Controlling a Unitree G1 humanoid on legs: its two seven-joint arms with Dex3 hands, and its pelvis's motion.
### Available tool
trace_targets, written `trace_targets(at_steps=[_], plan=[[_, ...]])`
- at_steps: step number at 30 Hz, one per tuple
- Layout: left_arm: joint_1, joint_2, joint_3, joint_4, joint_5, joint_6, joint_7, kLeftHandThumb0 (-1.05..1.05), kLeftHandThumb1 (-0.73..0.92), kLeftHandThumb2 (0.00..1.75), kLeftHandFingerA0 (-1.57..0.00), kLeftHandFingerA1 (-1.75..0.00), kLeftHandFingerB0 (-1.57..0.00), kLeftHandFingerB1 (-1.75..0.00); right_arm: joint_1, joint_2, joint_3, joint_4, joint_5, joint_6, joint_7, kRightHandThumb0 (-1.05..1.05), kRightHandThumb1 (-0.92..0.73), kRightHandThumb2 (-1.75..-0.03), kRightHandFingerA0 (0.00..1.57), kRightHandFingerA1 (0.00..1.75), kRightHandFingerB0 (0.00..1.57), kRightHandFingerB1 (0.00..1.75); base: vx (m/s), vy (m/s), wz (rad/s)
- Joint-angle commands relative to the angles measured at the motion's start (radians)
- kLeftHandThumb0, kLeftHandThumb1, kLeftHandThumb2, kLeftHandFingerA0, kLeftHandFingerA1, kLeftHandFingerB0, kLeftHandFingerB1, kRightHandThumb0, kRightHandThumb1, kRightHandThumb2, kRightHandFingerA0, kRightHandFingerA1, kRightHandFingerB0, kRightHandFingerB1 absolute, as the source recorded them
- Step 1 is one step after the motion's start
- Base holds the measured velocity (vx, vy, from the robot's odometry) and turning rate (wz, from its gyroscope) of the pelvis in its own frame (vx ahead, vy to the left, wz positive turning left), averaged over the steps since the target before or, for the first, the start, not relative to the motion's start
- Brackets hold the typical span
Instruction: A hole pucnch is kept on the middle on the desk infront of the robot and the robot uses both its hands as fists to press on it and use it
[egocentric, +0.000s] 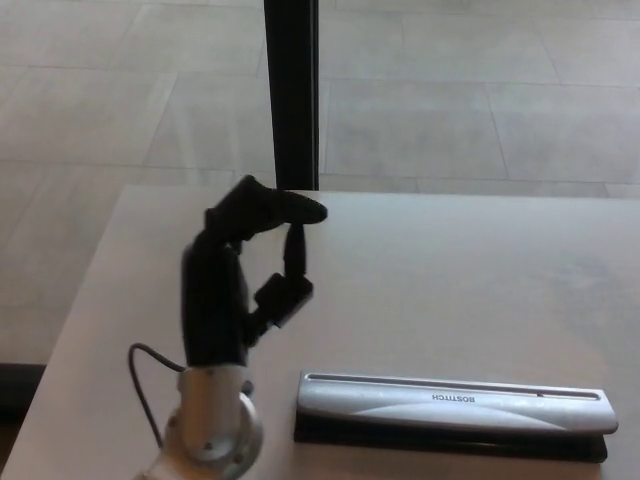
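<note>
While the long silver hole punch with a black base (455, 405) lies flat near the front edge of the pale beige worktop (450, 270), nothing touches it. It runs lengthwise from about the middle of the front edge towards the right front corner, and small dark lettering shows on its silver lever bar, printed upside down from this view.

To the left of the punch and clear of it, the robot's left hand (240, 280) is raised above the worktop on its silver wrist (210, 425). The black hand holds nothing. Its fingers (290, 208) are curled forward and its thumb bends inward below them, with a gap left between, so the hand is loosely curled and partly apart, not a tight fist. A thin dark cable (140, 375) loops out from the wrist on its left side.

The right hand does not show anywhere in the head view.

Beyond the far edge of the worktop, a black upright post (291, 95) rises from behind the worktop and runs up out of the picture, just left of the middle. Around it lies a floor of large pale grey tiles (480, 110) with thin joints.
</note>
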Motion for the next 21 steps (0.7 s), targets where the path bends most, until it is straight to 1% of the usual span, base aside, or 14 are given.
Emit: trace_targets(at_steps=[1, 2, 4, 5, 6, 7, 9, 11, 14, 15, 16, 19, 20, 21], plan=[[0.168, 0.386, 0.462, -0.228, -0.570, 0.547, -0.312, -0.29, 0.82, 0.62, -0.75, -1.75, -0.49, -1.42, 0.065, -0.479, -0.572, 0.243, 0.330, 0.399, 0.074, -0.42, -0.58, -0.80, 1.04, 1.62, 0.85, 0.76, 0.00, 0.000, 0.00], [0.215, 0.383, 0.548, -0.173, -0.582, 0.512, -0.284, -0.35, 0.62, 0.93, -1.07, -1.36, -0.66, -1.00, 0.109, -0.517, -0.636, 0.368, 0.306, 0.341, 0.103, -0.49, -0.61, -0.79, 1.05, 1.59, 0.74, 0.78, 0.00, 0.000, 0.00], [0.267, 0.413, 0.613, -0.108, -0.563, 0.488, -0.313, -0.34, 0.59, 0.96, -1.12, -1.35, -0.69, -0.91, 0.150, -0.546, -0.697, 0.462, 0.295, 0.315, 0.096, -0.49, -0.61, -0.85, 1.07, 1.57, 0.77, 0.80, 0.00, 0.000, 0.00], [0.293, 0.421, 0.649, -0.076, -0.563, 0.478, -0.322, -0.27, 0.78, 0.63, -0.79, -1.75, -0.67, -0.89, 0.170, -0.557, -0.719, 0.512, 0.287, 0.301, 0.086, -0.50, -0.65, -0.83, 1.08, 1.49, 0.76, 0.79, 0.00, 0.000, 0.00], [0.312, 0.421, 0.691, -0.043, -0.576, 0.481, -0.312, -0.34, 0.54, 0.96, -1.16, -1.34, -0.73, -0.84, 0.193, -0.558, -0.736, 0.558, 0.281, 0.273, 0.088, -0.49, -0.67, -0.83, 1.00, 1.48, 0.75, 0.81, 0.00, 0.000, 0.00], [0.338, 0.426, 0.743, 0.016, -0.558, 0.480, -0.277, -0.33, 0.64, 0.71, -0.97, -1.65, -0.79, -0.79, 0.219, -0.545, -0.756, 0.600, 0.264, 0.254, 0.035, -0.54, -0.68, -0.79, 0.87, 1.38, 0.73, 0.73, 0.00, 0.000, 0.00], [0.350, 0.424, 0.779, 0.049, -0.555, 0.482, -0.265, -0.38, 0.46, 0.95, -1.26, -1.36, -0.79, -0.85, 0.230, -0.540, -0.771, 0.629, 0.262, 0.250, 0.012, -0.50, -0.67, -0.80, 0.86, 1.35, 0.65, 0.72, 0.00, 0.000, 0.00], [0.364, 0.409, 0.838, 0.097, -0.582, 0.466, -0.261, -0.32, 0.58, 0.74, -0.99, -1.67, -0.81, -0.90, 0.240, -0.516, -0.795, 0.666, 0.282, 0.225, -0.002, -0.50, -0.60, -0.84, 0.85, 1.30, 0.63, 0.75, 0.00, 0.000, 0.00], [0.430, 0.355, 0.896, 0.126, -0.522, 0.423, -0.155, -0.46, 0.60, 0.69, -0.96, -1.65, -0.91, -0.82, 0.228, -0.483, -0.829, 0.790, 0.294, 0.149, -0.065, -0.52, -0.61, -0.79, 0.91, 1.09, 0.62, 0.84, 0.00, 0.000, 0.00], [0.466, 0.319, 0.904, 0.138, -0.519, 0.379, -0.166, -0.48, 0.64, 0.66, -0.94, -1.72, -0.86, -1.13, 0.232, -0.458, -0.824, 0.792, 0.274, 0.123, -0.094, -0.53, -0.65, -0.74, 0.96, 1.09, 0.78, 1.10, 0.00, 0.000, 0.00], [0.516, 0.281, 0.908, 0.237, -0.503, 0.362, -0.182, -0.46, 0.64, 0.76, -1.05, -1.65, -0.80, -1.01, 0.215, -0.415, -0.820, 0.867, 0.277, 0.060, -0.109, -0.58, -0.72, -0.68, 1.05, 1.09, 1.00, 1.45, 0.00, 0.000, 0.00], [0.552, 0.229, 0.912, 0.282, -0.472, 0.338, -0.171, -0.41, 0.56, 0.76, -0.99, -1.65, -0.77, -0.80, 0.186, -0.391, -0.802, 0.957, 0.254, 0.014, -0.131, -0.58, -0.71, -0.76, 1.05, 1.06, 1.17, 1.49, 0.00, 0.000, 0.00], [0.568, 0.194, 0.919, 0.332, -0.461, 0.325, -0.140, -0.37, 0.47, 0.78, -1.03, -1.75, -0.83, -1.10, 0.174, -0.356, -0.798, 0.980, 0.259, 0.022, -0.149, -0.61, -0.58, -1.06, 1.25, 1.24, 1.01, 1.11, 0.00, 0.000, 0.00], [0.580, 0.160, 0.930, 0.422, -0.448, 0.316, -0.110, -0.41, 0.55, 0.77, -0.80, -1.53, -0.72, -0.86, 0.156, -0.301, -0.799, 0.984, 0.273, 0.047, -0.191, -0.58, -0.78, -0.74, 1.13, 1.31, 0.81, 1.19, 0.00, 0.000, 0.00]])
